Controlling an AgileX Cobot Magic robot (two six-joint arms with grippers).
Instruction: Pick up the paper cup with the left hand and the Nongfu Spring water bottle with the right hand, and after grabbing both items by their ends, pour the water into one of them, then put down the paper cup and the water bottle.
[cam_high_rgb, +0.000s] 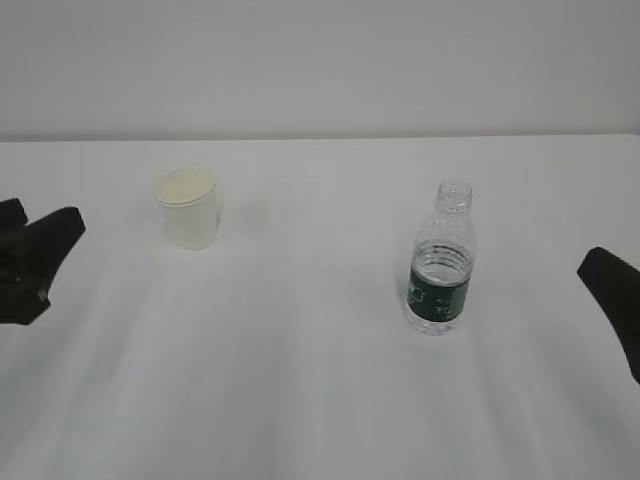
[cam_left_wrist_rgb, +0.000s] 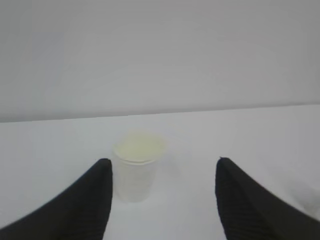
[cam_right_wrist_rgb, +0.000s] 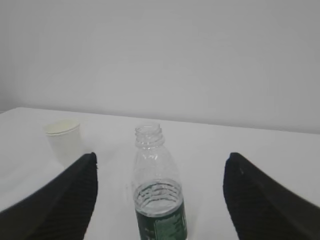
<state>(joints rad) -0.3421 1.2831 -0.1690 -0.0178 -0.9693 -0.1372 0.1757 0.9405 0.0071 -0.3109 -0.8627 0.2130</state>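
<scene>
From the exterior camera, a white paper cup (cam_high_rgb: 188, 208) stands upright at upper left of centre on a white table (cam_high_rgb: 300, 380), well apart from a capless water bottle (cam_high_rgb: 441, 262) upright at right of centre. The left hand (cam_high_rgb: 30, 262) sits at the left edge, the right hand (cam_high_rgb: 615, 290) at the right edge, both clear of the objects.

In the left wrist view, the left hand's black fingers (cam_left_wrist_rgb: 75, 210) stand wide apart at the bottom, the cup ahead between them, untouched.

In the right wrist view, the right hand's fingers (cam_right_wrist_rgb: 60, 205) are spread wide at the lower corners, the bottle between them at bottom centre, the cup at middle left.
</scene>
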